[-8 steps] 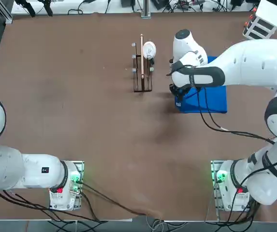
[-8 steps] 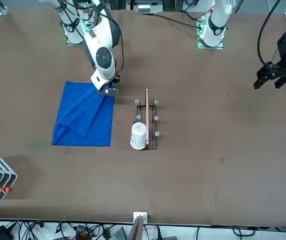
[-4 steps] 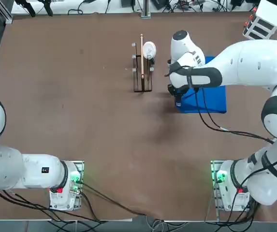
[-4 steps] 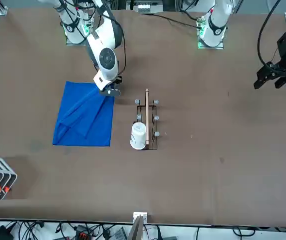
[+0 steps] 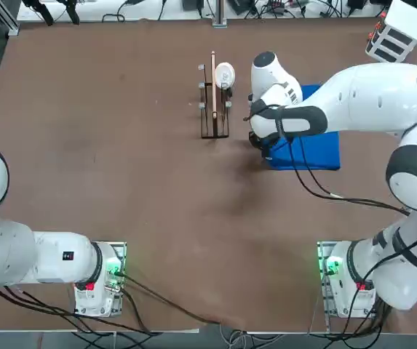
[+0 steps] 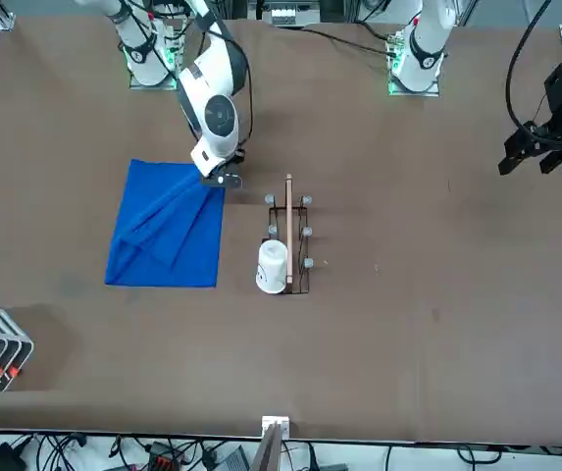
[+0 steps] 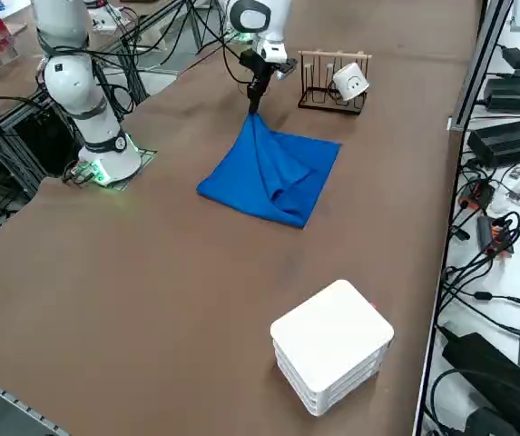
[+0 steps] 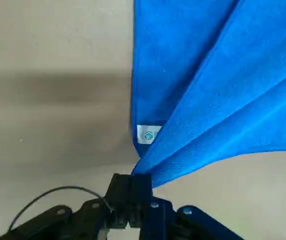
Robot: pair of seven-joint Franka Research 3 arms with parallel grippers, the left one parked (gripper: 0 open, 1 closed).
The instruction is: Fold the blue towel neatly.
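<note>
The towel [image 6: 166, 228] lies on the tabletop [image 6: 408, 324] on the robot's right side, partly folded, with one corner lifted. Your right end effector [image 8: 131, 187] is clamped on that raised corner; the white tag [image 8: 148, 135] sits just beside the pinch. From the end effector the cloth fans out and down toward the tabletop's right edge, so the rest of the towel lies away from the rack [image 6: 290, 235]. Its long axis runs from the robot's side to the far side. The right arm is the nearer one. You'll likely need to let the corner go here. The rack holds a white cup [image 6: 273, 265], just beside the towel's edge. White box [image 7: 330, 343] well apart.
</note>
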